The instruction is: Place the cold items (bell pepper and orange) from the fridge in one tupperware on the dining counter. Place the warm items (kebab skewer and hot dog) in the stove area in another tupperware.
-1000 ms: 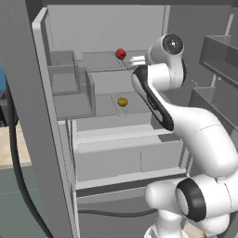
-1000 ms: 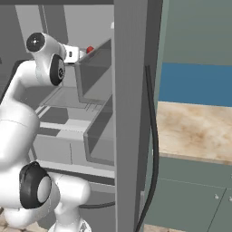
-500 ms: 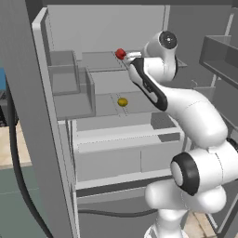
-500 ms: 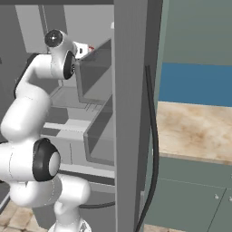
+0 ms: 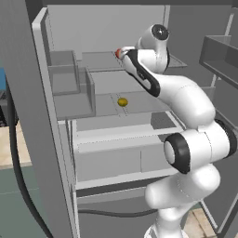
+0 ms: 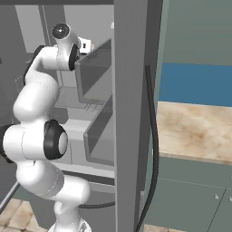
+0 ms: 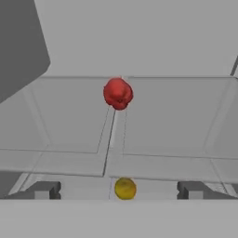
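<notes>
the red, lumpy pepper [image 7: 118, 93] sits on the upper fridge shelf, apparently upright though its stem is too blurred to tell, and the small round yellow-orange orange [image 7: 125, 188] lies on the shelf below, well apart from it.

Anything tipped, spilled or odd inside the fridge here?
Nothing stands out. The red bell pepper sits on the upper glass shelf, the small orange on the shelf below; the tool is open, holding nothing.

Open grey fridge [image 5: 60, 139]; beige counter [image 6: 195, 131] right.
</notes>
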